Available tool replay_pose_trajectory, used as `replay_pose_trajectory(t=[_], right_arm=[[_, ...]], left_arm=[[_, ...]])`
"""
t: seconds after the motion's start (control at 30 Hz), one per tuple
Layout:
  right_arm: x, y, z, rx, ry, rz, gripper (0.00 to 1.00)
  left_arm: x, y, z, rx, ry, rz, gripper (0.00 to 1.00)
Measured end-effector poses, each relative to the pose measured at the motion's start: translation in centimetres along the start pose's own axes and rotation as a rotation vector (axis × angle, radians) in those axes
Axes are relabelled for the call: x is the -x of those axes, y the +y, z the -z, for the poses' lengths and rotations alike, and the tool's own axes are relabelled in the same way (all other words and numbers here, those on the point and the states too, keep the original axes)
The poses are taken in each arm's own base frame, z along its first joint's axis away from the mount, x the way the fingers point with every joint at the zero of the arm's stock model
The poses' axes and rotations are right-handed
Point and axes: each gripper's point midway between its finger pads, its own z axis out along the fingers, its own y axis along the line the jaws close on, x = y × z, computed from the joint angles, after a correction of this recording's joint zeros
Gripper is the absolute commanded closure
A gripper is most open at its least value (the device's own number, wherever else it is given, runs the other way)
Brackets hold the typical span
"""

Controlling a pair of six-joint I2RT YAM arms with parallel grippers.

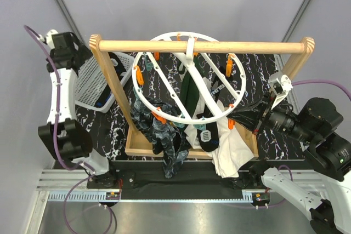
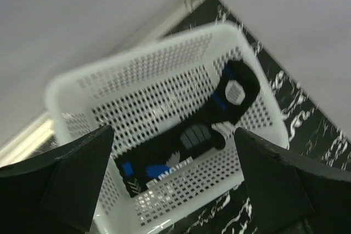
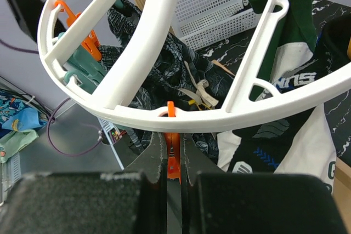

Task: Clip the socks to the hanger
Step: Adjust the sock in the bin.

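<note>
Far left, the left tool (image 2: pixel 173 157) hangs above the white mesh basket (image 2: pixel 164 75) with its fingers spread wide and nothing between them. One black sock with blue and grey marks (image 2: pixel 192 135) lies loose on the basket floor, so that one is not yet clipped; no other sock shows in there.

In the middle, the hanger (image 3: pixel 230 123) hangs by its hook from the wooden rail (image 1: pixel 203 46) over the tabletop. Several pieces already dangle from its ring: a mottled grey garment (image 1: pixel 164 135) at the near left, a dark green sock (image 1: pixel 192 89) under the spokes, a black patterned sock (image 1: pixel 204 132) beside it and a white cloth (image 1: pixel 230 152) further right. Several orange pegs along the far and left rim look empty.

On the right, the right tool (image 3: pixel 173 141) is pressed together on an orange peg (image 3: pixel 171 109) under the near rim, apparently squeezing it. I judge the job well over halfway: the basket sock remains to be lifted, carried across and pegged, and the pinched peg looks like the place meant for it
</note>
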Motion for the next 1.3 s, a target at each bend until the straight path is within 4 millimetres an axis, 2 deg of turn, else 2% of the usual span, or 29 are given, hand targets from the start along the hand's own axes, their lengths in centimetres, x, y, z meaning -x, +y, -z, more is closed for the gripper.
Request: replay_pose_trajectory(t=[0.07,0.13,0.23,0.3,0.4,0.53,0.63,0.87,1.0,1.03,1.17,1.2,1.27,1.3], right_arm=[[-0.2,0.0,-0.1,0.005,0.005,-0.001,1.0],[-0.3,0.0,-0.2,0.006,0.009,-0.003,1.0],[-0.4,0.0,-0.2,0.009,0.011,-0.003,1.0],[-0.4,0.0,-0.2,0.009,0.012,-0.004,1.0],[-0.4,0.0,-0.2,0.009,0.014,-0.005,1.0],[-0.5,-0.1,-0.4,0.01,0.021,-0.008,1.0],[-0.6,-0.2,-0.5,0.009,0.027,-0.011,1.0],[-0.7,-0.2,-0.5,0.008,0.03,-0.013,1.0],[-0.7,-0.2,-0.5,0.008,0.031,-0.013,1.0],[-0.7,-0.2,-0.5,0.008,0.031,-0.013,1.0],[-0.7,-0.1,-0.4,0.008,0.031,-0.013,1.0],[-0.7,-0.1,-0.4,0.008,0.03,-0.013,1.0],[-0.6,-0.1,-0.4,0.008,0.03,-0.013,1.0],[-0.6,0.0,-0.3,0.008,0.028,-0.012,1.0]], left_arm=[[-3.3,-0.5,-2.5,-0.023,0.095,0.007,0.1],[-7.4,-0.9,-5.0,-0.06,0.195,0.003,0.16],[-13.1,-0.7,-7.5,-0.079,0.342,-0.012,0.18],[-15.9,-0.7,-9.0,-0.076,0.406,-0.031,0.18],[-18.4,-1.3,-10.3,-0.072,0.44,-0.079,0.18],[-21.1,-2.6,-10.9,-0.046,0.451,-0.158,0.18],[-22.6,-2.9,-11.5,-0.001,0.453,-0.202,0.18],[-23.9,-0.9,-13.3,0.178,0.473,-0.236,0.18],[-24.9,0.3,-13.4,0.225,0.502,-0.253,0.25],[-25.1,0.3,-13.5,0.228,0.506,-0.253,0.28],[-25.1,0.3,-13.6,0.216,0.515,-0.235,0.54],[-25.1,0.3,-13.7,0.21,0.519,-0.228,0.63],[-24.9,0.4,-13.9,0.2,0.526,-0.214,0.74],[-24.7,0.6,-14.1,0.193,0.527,-0.209,0.86]])
